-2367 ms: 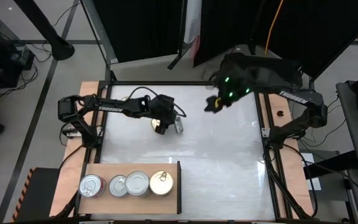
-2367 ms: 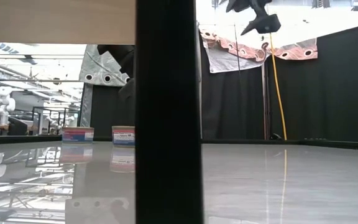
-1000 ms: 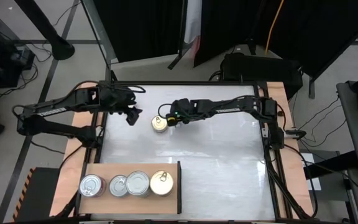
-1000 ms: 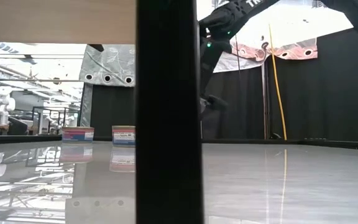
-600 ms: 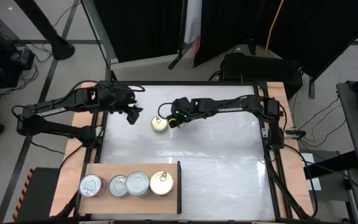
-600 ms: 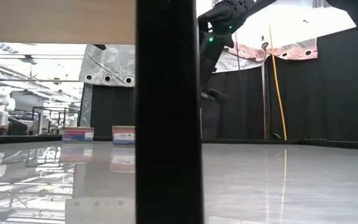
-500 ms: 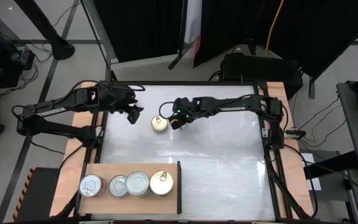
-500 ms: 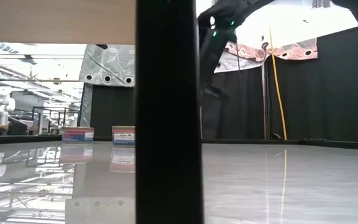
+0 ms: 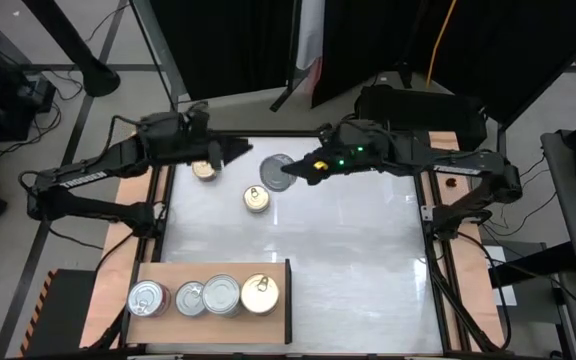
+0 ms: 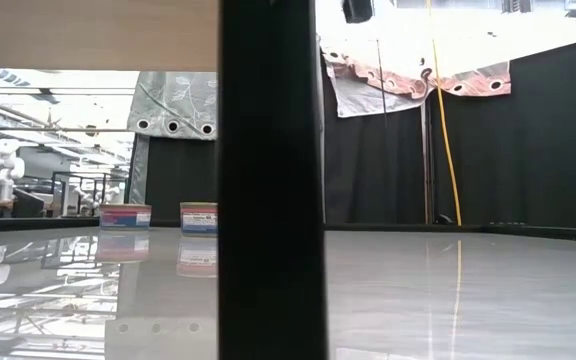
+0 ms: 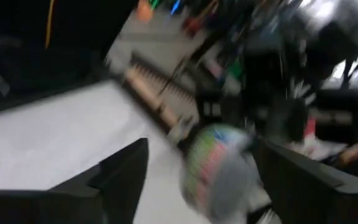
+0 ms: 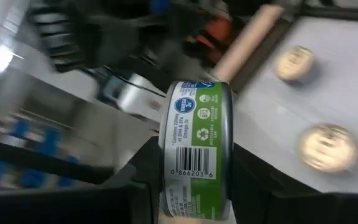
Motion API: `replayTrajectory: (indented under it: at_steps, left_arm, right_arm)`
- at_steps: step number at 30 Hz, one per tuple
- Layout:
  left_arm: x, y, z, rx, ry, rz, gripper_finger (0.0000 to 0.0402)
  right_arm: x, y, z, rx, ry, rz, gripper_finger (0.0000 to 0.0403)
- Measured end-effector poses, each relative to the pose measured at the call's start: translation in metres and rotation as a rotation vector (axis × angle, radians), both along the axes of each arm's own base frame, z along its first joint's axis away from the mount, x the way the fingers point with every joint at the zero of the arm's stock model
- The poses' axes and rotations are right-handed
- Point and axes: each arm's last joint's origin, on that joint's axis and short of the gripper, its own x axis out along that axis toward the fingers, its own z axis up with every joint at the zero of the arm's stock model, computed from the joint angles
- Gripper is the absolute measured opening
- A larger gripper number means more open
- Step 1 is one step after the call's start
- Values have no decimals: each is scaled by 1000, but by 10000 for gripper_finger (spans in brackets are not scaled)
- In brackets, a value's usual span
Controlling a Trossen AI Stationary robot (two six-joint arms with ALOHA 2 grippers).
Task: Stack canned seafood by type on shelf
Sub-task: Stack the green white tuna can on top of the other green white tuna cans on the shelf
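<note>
Glossy white rectangular tabletop (image 9: 348, 260) in a dark metal frame, with black curtains behind. At its near left corner lies the shelf (image 9: 168, 275), a light-brown wooden board with a thin dark upright edge on its right; in the low view this edge rises as a broad black bar. Four flat round tins sit on the board in a row, touching or nearly so: a silver-lidded tin (image 9: 147, 298) at the left, a smaller silver tin (image 9: 189, 296), a larger silver tin (image 9: 221, 295), and a gold pull-tab tin (image 9: 259, 293) beside the upright edge. The right tool (image 9: 290, 172), raised over the far middle of the tabletop, is clamped on a silver-lidded tin (image 9: 275, 171); the right wrist view shows this tin on edge between the dark fingers, its wall wrapped in a green and white label with a barcode. The left tool (image 9: 230, 152) reaches over the far left edge; it is open. Two gold-lidded tins rest on the tabletop: one (image 9: 205, 169) near the far left edge, another (image 9: 256, 199) just left of the held tin.
</note>
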Motion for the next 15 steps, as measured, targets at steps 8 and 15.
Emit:
replayTrajectory:
  at_steps: [8, 15]
  left_arm:
    - [-3, 18, 20, -127, -241, -63, 395]
    - [-6, 16, 30, -159, -322, -203, 376]
  right_arm:
    - [3, 15, 34, 50, -338, -22, 114]
    - [8, 17, 36, 49, -389, -48, 114]
